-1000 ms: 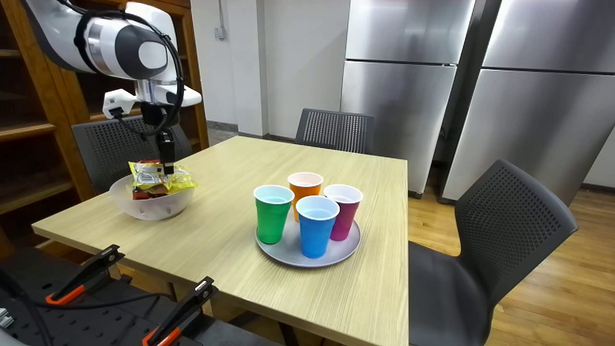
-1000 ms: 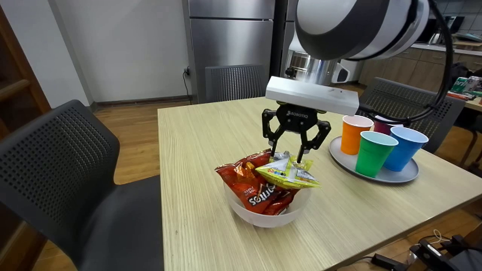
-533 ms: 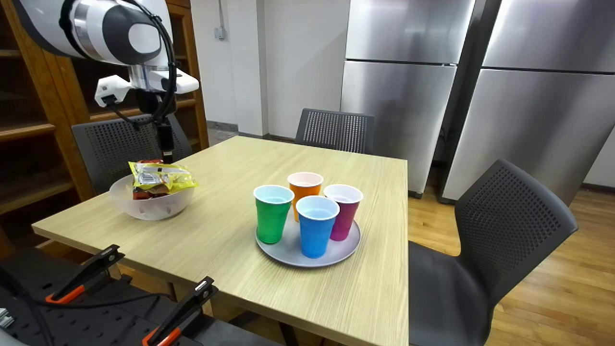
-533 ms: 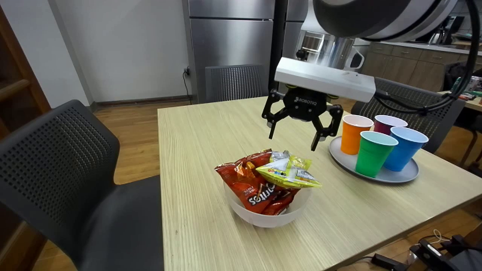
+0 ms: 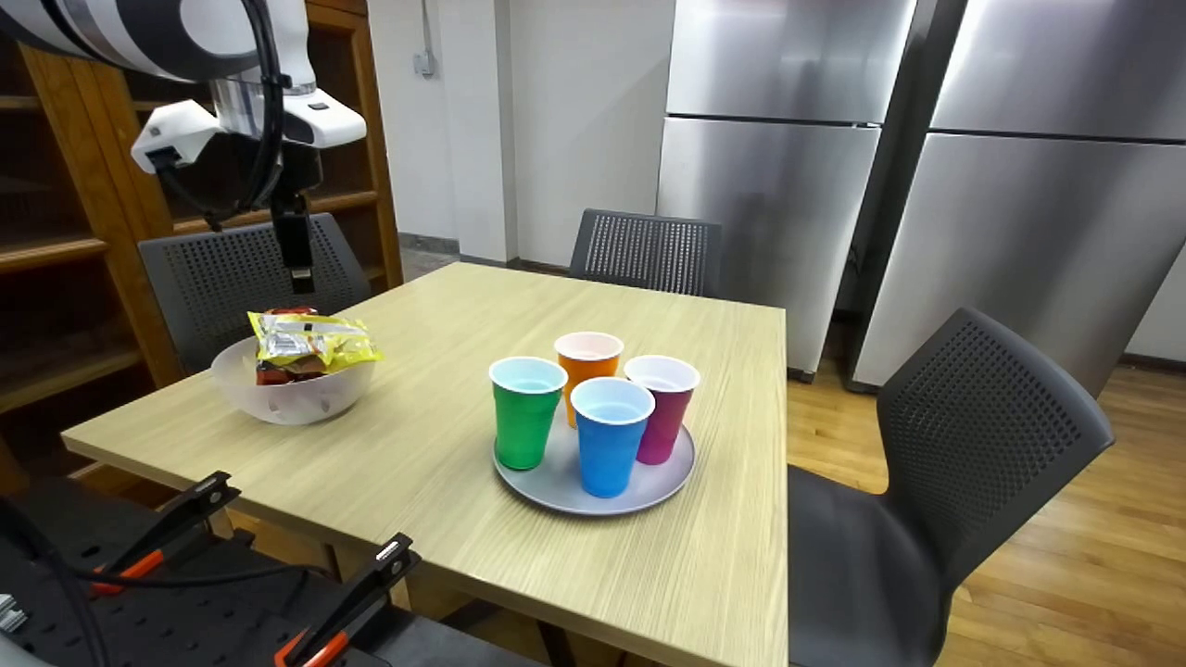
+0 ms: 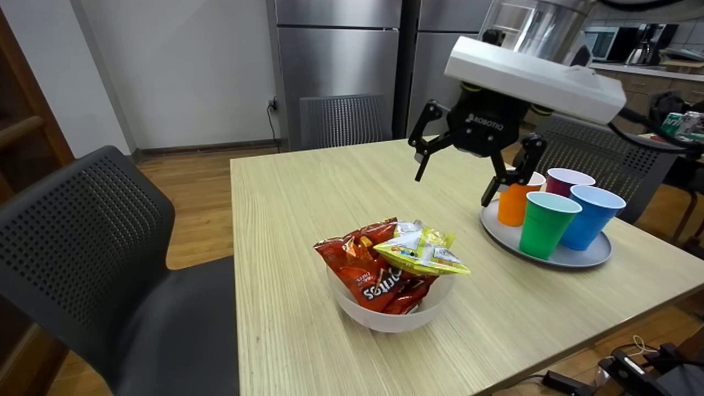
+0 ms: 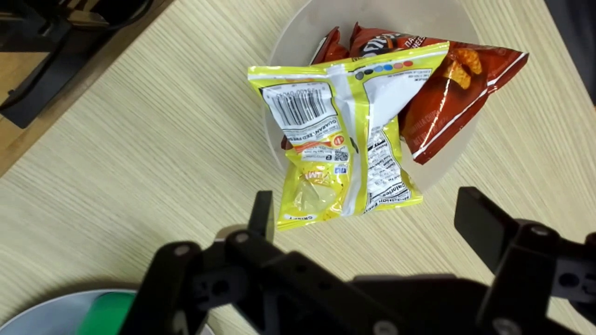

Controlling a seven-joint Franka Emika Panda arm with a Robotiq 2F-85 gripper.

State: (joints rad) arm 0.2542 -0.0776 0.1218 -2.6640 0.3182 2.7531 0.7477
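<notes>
My gripper (image 6: 452, 190) is open and empty. It hangs above the table, over and beside the bowl, and also shows in an exterior view (image 5: 301, 278). A yellow chip bag (image 6: 421, 256) lies on top of a red Doritos bag (image 6: 366, 280) in a frosted white bowl (image 6: 388, 323). In the wrist view the yellow bag (image 7: 316, 153) lies just beyond my spread fingers (image 7: 370, 214), back side up, untouched. The red bag (image 7: 447, 97) is partly under it, and more red wrapping peeks out at the bowl's other side. The bowl's far wall is partly hidden by the bags.
A grey plate (image 6: 588, 261) holds a green cup (image 6: 547, 228), an orange cup (image 6: 512, 209), a blue cup (image 6: 591, 220) and a purple cup (image 5: 662, 417). Dark chairs (image 5: 964, 445) stand round the wooden table (image 5: 445, 361). Black clamps (image 5: 357, 593) sit near its edge.
My fingers were at the top of the yellow bag. They have spread wider, and the gripper has risen and moved away from it. The bags and bowl stay put.
</notes>
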